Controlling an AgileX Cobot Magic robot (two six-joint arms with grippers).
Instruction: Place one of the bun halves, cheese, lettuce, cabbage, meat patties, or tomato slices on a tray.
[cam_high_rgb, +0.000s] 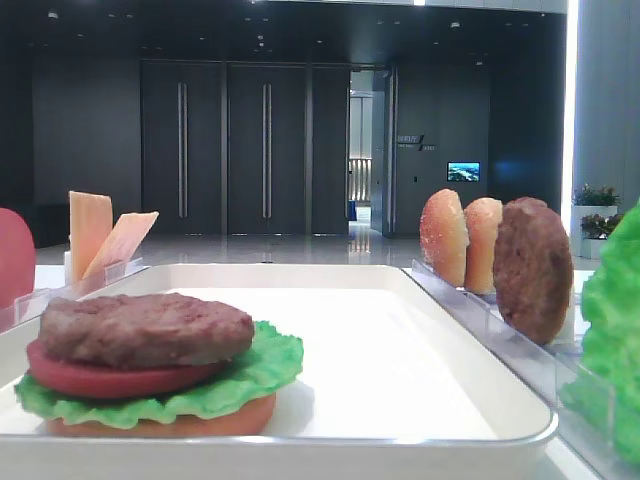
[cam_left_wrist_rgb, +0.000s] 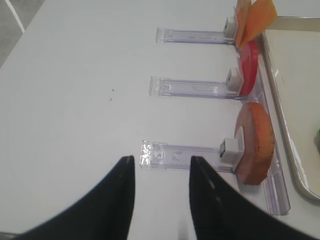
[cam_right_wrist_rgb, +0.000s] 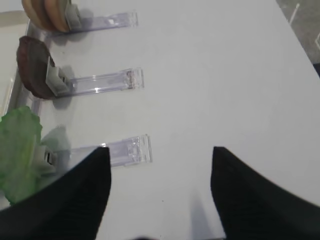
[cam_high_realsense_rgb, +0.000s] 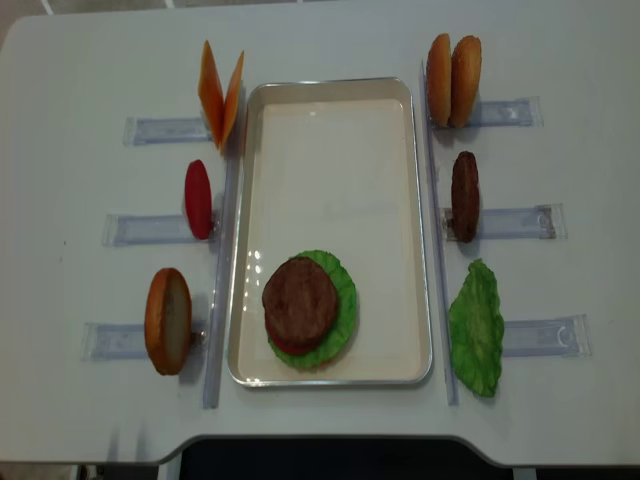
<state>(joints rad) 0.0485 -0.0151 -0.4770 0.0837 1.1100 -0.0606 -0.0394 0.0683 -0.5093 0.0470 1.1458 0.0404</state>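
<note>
Our left gripper (cam_left_wrist_rgb: 160, 172) has its jaws partly apart with nothing between them, and our right gripper (cam_right_wrist_rgb: 159, 165) is partly open and empty. The tray (cam_high_realsense_rgb: 405, 230) already holds a stack with a patty (cam_high_realsense_rgb: 299, 301) on top. We think adding a piece could tip that stack. The racks (cam_high_realsense_rgb: 510, 222) stand close by the tray's rim, but the far half of the tray is bare.

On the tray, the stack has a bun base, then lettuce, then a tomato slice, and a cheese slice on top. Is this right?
Not quite: the top layer is a meat patty, not cheese. The exterior view shows it on the tomato slice, lettuce and bun base in the tray.
</note>
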